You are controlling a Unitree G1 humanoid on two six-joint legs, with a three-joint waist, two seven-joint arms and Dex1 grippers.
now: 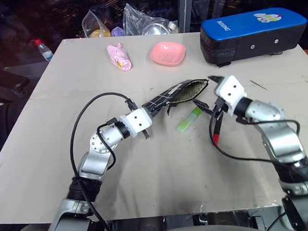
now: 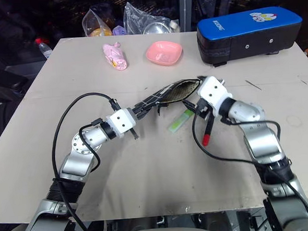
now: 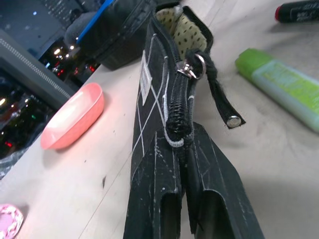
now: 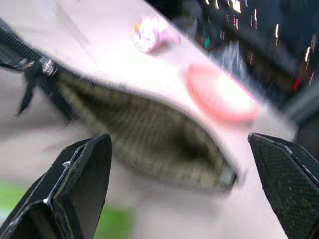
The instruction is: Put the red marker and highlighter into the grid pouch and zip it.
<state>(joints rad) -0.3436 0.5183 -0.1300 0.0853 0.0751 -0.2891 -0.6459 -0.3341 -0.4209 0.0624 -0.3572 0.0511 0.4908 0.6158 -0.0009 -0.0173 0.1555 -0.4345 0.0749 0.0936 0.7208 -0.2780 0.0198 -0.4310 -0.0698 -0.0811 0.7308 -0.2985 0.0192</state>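
Grid pouch (image 1: 176, 93) held open at frame center.
Left end effector (image 1: 152, 111) pinches its closed end; right end effector (image 2: 199, 108) is spread; highlighter (image 1: 189, 119) and red marker (image 1: 217, 128) lie on the table (image 1: 162, 167).

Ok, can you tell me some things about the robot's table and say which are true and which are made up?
1. The left hand is clamped shut on the grid pouch. True.
2. The highlighter is already inside the pouch. False: it lies on the table beside the pouch.
3. The right hand is open and holds nothing. True.
4. The pouch is zipped all the way shut. False: its mouth gapes open and the lining shows.
5. The red marker is on the table next to the right arm. True.
6. The pink bowl is stacked on the blue-topped case. False: it sits on the table beside it.
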